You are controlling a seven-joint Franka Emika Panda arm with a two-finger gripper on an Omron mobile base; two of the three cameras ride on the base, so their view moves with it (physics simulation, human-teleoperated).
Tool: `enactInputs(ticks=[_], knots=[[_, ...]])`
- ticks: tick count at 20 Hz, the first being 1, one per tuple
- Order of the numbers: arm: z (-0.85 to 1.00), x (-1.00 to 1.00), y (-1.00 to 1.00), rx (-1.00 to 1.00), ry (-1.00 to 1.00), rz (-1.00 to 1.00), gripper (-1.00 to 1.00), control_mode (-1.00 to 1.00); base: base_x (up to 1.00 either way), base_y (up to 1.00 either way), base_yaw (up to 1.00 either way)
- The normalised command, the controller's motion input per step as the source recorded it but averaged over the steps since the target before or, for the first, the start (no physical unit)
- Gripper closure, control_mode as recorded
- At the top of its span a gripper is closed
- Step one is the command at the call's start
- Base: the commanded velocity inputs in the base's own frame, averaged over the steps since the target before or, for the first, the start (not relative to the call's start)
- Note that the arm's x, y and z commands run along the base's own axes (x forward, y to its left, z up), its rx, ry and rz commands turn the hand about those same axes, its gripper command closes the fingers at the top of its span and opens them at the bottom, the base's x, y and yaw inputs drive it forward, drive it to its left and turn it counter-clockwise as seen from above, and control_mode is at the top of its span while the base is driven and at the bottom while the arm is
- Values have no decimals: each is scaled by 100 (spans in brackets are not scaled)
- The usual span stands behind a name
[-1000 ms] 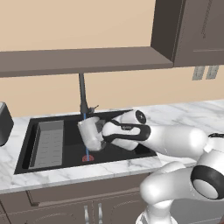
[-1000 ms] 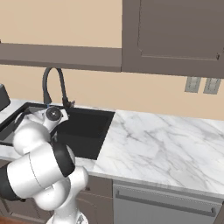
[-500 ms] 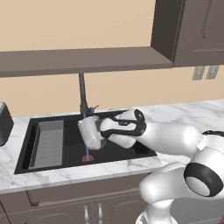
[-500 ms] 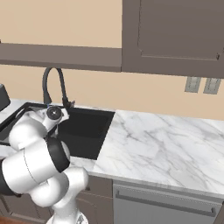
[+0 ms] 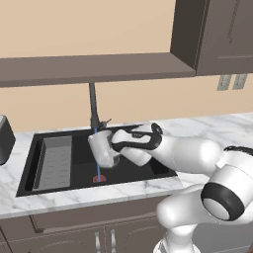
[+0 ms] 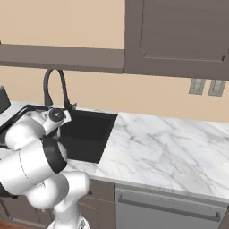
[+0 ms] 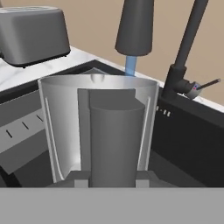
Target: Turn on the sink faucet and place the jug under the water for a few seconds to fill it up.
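The pale translucent jug [image 5: 102, 148] hangs upright in the sink [image 5: 148, 165], held off the basin floor, with my gripper [image 5: 113, 148] shut on its right side. It sits just short of the spout of the sink faucet [image 5: 92, 106]. The thin blue water [image 5: 98, 170] runs on below the jug down to the red drain [image 5: 99, 179]. In the hand view the jug [image 7: 61, 131] is close in front. The water [image 7: 130, 65] drops from the spout head [image 7: 135, 26] at the jug's far rim, and I cannot tell whether it lands inside. The side lever [image 7: 203, 85] sticks out to the right.
A grey ribbed tray [image 5: 54, 160] lies in the left half of the basin. A grey toaster [image 7: 33, 30] stands on the marble counter left of the sink. A shelf and dark cabinets [image 5: 212, 34] hang above. The marble counter [image 6: 165, 152] stretches to the right.
The jug stays at almost the same spot just short of the spout. The hand and forearm have shifted slightly, and the grip is unchanged.
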Motion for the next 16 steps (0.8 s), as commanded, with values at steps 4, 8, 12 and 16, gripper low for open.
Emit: enactInputs(ticks=[4,8,12,16], knots=[[0,12,2,0,0,0,100,-100,0,0,0],[0,14,4,0,0,0,100,-100,0,0,0],[0,14,6,0,0,0,100,-100,0,0,0],[0,11,7,0,0,0,100,-100,0,0,0]])
